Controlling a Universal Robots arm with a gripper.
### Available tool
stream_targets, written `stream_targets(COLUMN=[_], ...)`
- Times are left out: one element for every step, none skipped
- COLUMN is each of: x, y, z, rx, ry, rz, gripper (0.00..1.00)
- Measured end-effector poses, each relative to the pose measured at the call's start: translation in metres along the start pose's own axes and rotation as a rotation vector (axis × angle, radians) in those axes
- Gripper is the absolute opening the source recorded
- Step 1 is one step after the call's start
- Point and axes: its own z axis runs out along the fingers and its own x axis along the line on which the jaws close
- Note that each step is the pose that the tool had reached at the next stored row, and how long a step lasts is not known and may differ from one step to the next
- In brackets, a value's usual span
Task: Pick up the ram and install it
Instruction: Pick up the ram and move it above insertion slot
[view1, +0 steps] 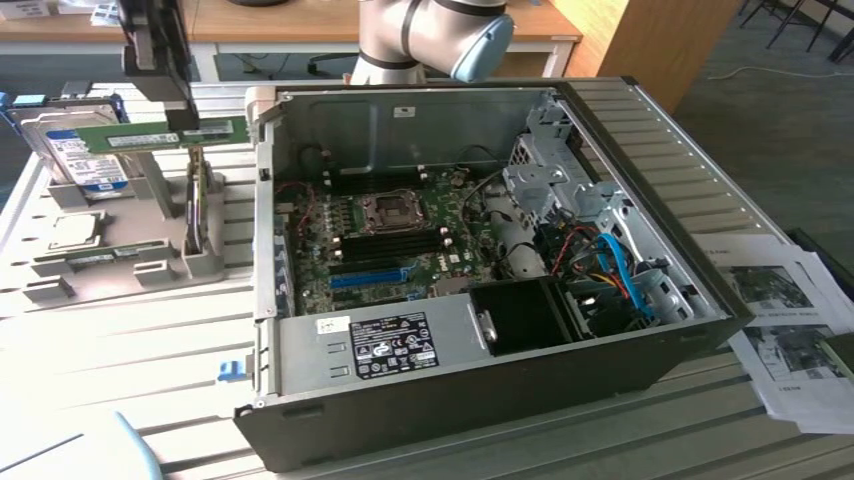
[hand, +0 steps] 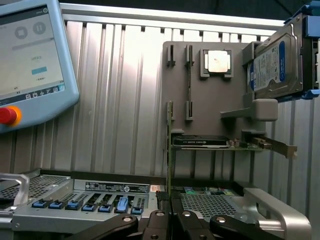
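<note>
Our gripper (view1: 179, 122) pinches the ram (view1: 120, 138) mid-length across its flat faces, above the grey holder (view1: 120, 255); we judge it light, stiff, thin and fragile, chips best untouched.

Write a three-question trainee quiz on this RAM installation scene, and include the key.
1. True or false: the ram is already seated on the motherboard.
2. What do the jaws hold? A) the hard drive B) the ram C) a sheet of paper
3. Fill in: the open computer case stands toward the exterior view's ____ of the grey parts holder.
Key: 1 false, it is held in the air above the holder; 2 B; 3 right.
</note>
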Motion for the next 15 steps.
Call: stream_targets(x=[0.0, 0.0, 0.0, 0.0, 0.0, 0.0, 0.001, 0.001, 0.001, 0.001, 0.001, 0.001, 0.001, 0.001, 0.001], y=[-0.0017, -0.0035, -0.0052, -0.007, -0.0088, -0.0107, -0.0128, -0.0148, -0.0168, -0.0187, -0.0207, -0.0226, -0.0246, -0.0269, -0.0291], z=[0.0, -0.0001, -0.0002, -0.0002, -0.0003, -0.0003, -0.0004, -0.0005, -0.0006, -0.0007, -0.0007, -0.0008, -0.0009, -0.001, -0.0011], rx=[0.0, 0.0, 0.0001, 0.0002, 0.0001, 0.0, 0.0001, 0.0001, 0.0001, 0.0, 0.0, 0.0, 0.0, 0.0, -0.0001], ry=[0.0, 0.0, 0.0, -0.0001, 0.0, -0.0001, 0.0, -0.0001, -0.0001, 0.0, 0.0, -0.0001, 0.0, 0.0, 0.0], rz=[0.0, 0.0, 0.0, 0.0, 0.0, 0.0, 0.0, 0.0, 0.0, 0.0, 0.0, 0.0, 0.0, 0.0, 0.0], gripper=[0.11, 0.11, 0.11, 0.11, 0.11, 0.11, 0.11, 0.11, 0.11, 0.11, 0.11, 0.11, 0.11, 0.11, 0.11])
